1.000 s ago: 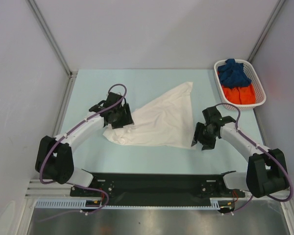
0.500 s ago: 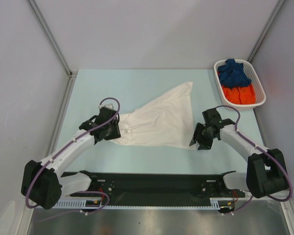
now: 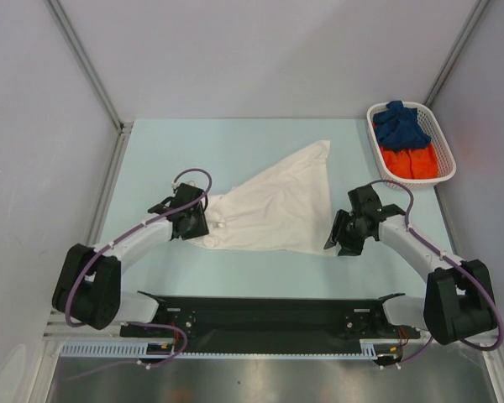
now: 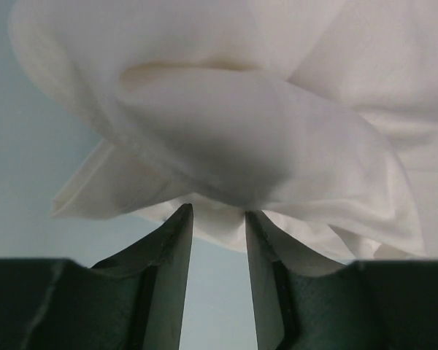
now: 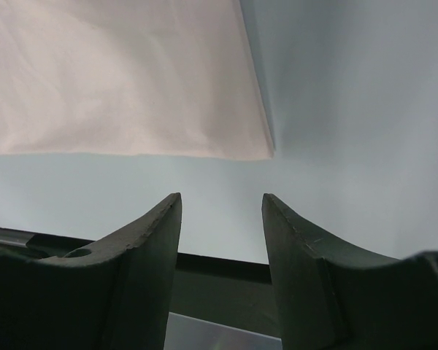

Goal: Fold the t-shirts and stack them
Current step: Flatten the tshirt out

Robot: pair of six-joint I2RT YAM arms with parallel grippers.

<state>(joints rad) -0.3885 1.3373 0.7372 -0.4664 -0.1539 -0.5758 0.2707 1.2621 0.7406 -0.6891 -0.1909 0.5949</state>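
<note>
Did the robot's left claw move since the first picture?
Yes. The left gripper slid down the view and a little left, closer to the black base rail, and the white t-shirt bunched up at that end.

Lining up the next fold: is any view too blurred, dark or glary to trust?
Left wrist: white t-shirt close, soft-focused, shaded under its fold. Right wrist: its corner sharp, evenly lit. Top external: even light, faint shadows, no glare.
</note>
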